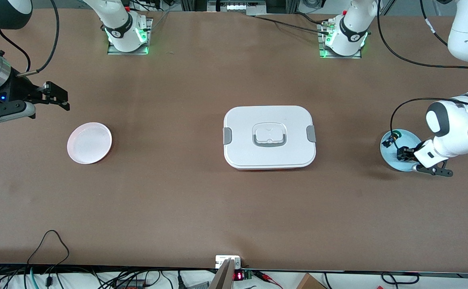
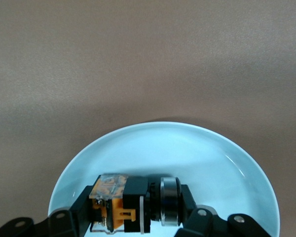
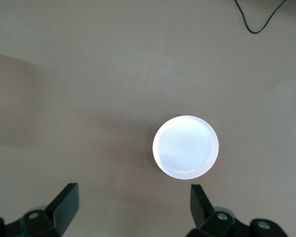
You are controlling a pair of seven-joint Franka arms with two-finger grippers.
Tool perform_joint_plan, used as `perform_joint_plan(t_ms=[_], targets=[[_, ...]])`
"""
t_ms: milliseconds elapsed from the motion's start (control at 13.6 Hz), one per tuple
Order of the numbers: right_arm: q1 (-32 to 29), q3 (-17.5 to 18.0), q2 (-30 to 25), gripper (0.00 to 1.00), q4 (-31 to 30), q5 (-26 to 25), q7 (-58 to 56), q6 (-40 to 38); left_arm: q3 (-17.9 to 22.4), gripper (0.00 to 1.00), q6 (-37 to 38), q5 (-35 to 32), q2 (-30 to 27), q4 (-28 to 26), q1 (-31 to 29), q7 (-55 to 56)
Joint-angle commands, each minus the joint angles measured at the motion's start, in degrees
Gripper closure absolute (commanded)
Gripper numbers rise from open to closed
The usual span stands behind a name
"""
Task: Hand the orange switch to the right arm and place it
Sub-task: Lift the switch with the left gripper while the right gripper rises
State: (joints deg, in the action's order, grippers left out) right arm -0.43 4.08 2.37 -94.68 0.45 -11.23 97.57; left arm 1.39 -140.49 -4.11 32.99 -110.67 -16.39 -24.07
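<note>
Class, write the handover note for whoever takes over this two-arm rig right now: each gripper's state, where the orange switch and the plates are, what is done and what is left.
Left gripper: down in the light blue plate at the left arm's end of the table, fingers on either side of the orange switch; whether it is lifted cannot be told.
Right gripper: open, holding nothing, waiting above the table near the pink plate at the right arm's end.
A closed white box sits mid-table.
Done: the left gripper has reached the orange switch.
Left: lift, hand over to the right gripper, place, probably on the pink plate.
</note>
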Motion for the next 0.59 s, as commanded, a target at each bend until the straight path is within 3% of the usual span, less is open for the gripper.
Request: perform_joint_plan(t_ms=[0, 147, 293, 513], targets=[[-0.5, 0.4, -0.2, 0.0, 0.4, 0.8, -0.2, -0.1, -0.6, 0.66, 0.0, -0.2, -2.0, -0.9, -0.2, -1.2], [-0.5, 0.5, -0.2, 0.0, 0.4, 0.8, -0.3, -0.1, -0.9, 0.67, 2.7, -0.3, -5.1, 0.4, 0.0, -1.2], [-0.5, 0.4, -0.2, 0.0, 0.4, 0.4, -0.5, 0.0, -3.4, 0.68, 11.6, -0.3, -7.0, 4.3, -0.2, -3.1], [-0.5, 0.5, -0.2, 0.0, 0.4, 0.0, -0.2, 0.3, -8.1, 0.68, 29.6, 0.3, -6.9, 16.2, -0.5, -4.3]])
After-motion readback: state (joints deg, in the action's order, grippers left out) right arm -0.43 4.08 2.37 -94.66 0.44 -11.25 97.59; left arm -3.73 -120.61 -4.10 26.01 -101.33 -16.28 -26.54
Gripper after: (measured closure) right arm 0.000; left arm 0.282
